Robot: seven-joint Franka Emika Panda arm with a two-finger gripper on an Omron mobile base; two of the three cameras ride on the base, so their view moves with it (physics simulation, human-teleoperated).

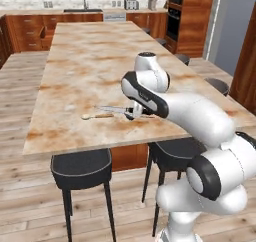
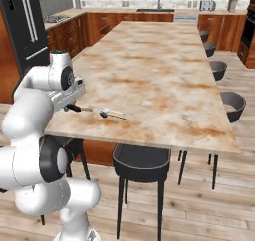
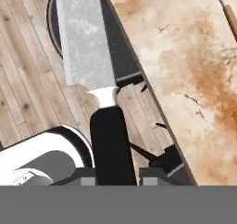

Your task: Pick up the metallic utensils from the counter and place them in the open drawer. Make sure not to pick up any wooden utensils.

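My gripper is shut on the black handle of the knife. The knife's silver blade points away from the hand, raised above the front edge of the counter. In the left base view the gripper hangs low over the counter, and the knife sticks out to its left. The tan wooden spoon lies just in front of the blade, and its handle shows at the hand view's top right. The grey metal spoon lies on the counter right of the gripper. A drawer looks pulled out in the far-left wall cabinets.
Black stools stand under the counter's front edge and along its right side. The wall countertop with a sink runs along the back. A dark fridge stands at the left. Wooden floor surrounds the island.
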